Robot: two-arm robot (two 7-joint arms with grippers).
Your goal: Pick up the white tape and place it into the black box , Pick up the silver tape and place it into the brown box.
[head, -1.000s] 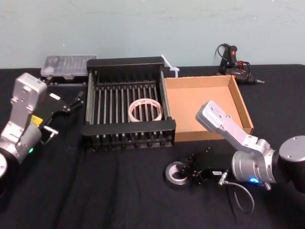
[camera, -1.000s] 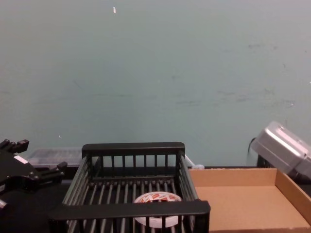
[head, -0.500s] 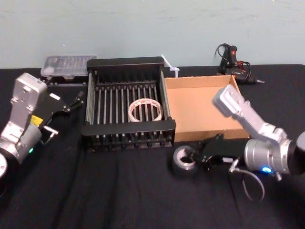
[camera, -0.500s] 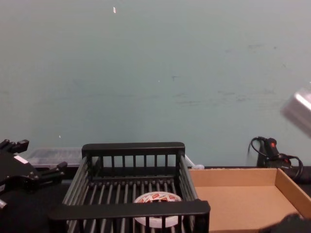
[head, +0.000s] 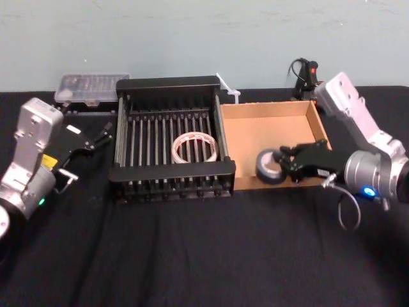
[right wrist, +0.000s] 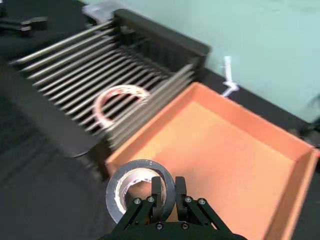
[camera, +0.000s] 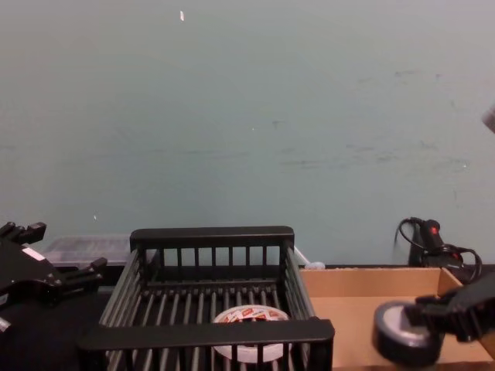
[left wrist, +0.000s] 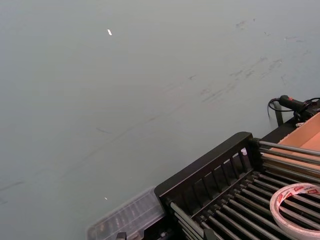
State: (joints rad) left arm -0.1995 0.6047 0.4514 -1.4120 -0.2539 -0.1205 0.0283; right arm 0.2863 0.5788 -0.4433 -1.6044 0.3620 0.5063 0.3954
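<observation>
Head view has a black-covered table (head: 192, 256) carrying the black box (head: 171, 173) at centre, with the brown box (head: 255, 131) touching its right side. The black box is a slatted basket with a thick flat rim; the brown box is a shallow cardboard tray with low walls.

Reaching in from the right, the right gripper (head: 286, 164) is over the front part of the brown box. Its fingers are clamped on the silver tape (head: 270, 166), and the right wrist view shows them pinching the wall of the roll on the side nearest the wrist. The roll sits just ahead of the fingertips, over the tray's front-left area close to the black box. Whether it touches the tray floor cannot be told. It is grey-silver with a dark outer side and a pale inner ring.

Beside the black box on its left, the left gripper (head: 88, 153) hangs with its fingers spread wide and nothing between them.

Lying flat on the bars of the black box, right of centre, the white tape (head: 195, 147) shows red marks on its inner core
</observation>
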